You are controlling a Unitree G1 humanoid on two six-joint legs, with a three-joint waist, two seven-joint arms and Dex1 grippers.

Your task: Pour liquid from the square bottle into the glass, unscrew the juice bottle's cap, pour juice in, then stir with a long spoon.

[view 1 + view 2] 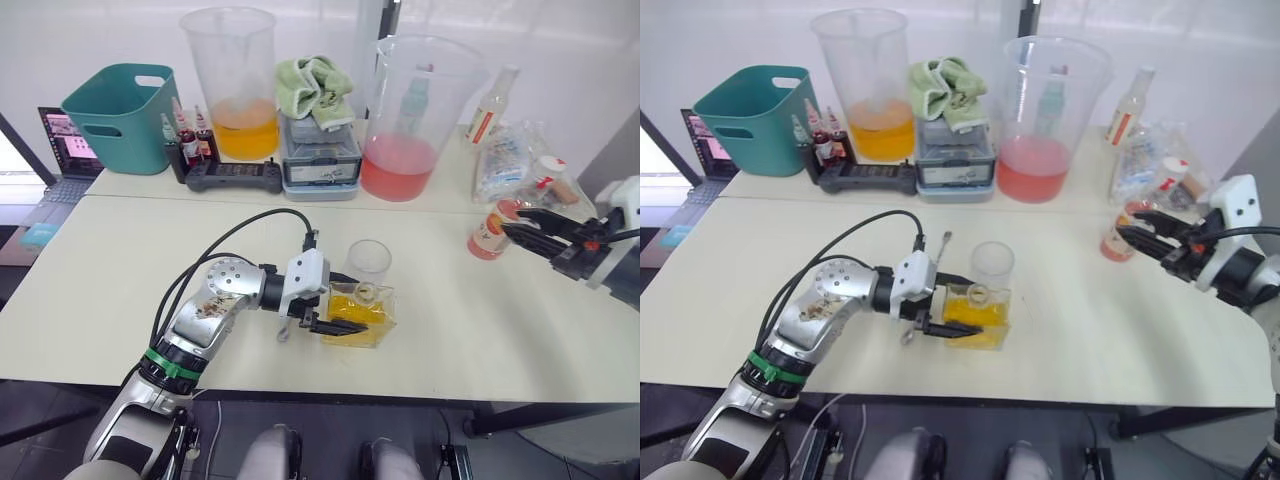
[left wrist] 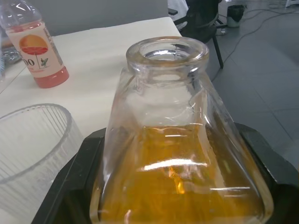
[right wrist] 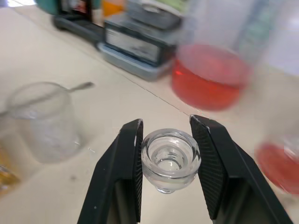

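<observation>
My left gripper (image 1: 352, 305) is shut on the square bottle (image 1: 365, 318), a clear flask of yellow liquid with an open neck (image 2: 167, 53), held low over the table's near side. The glass (image 1: 369, 262) stands empty just behind it, nearly touching. The long spoon (image 1: 308, 243) lies on the table under my left wrist, partly hidden. At the right, my right gripper (image 1: 507, 228) is shut on a small clear glass stopper (image 3: 170, 158), right beside the juice bottle (image 1: 486, 236). The stopper is visible between the gripper's fingers.
Along the back stand a teal bin (image 1: 120, 115), a pitcher of orange liquid (image 1: 238, 90), a grey box with a green cloth (image 1: 320, 150), a pitcher of pink liquid (image 1: 410, 125), a black controller (image 1: 232, 177), small dropper bottles (image 1: 190, 140) and a slim bottle (image 1: 492, 105).
</observation>
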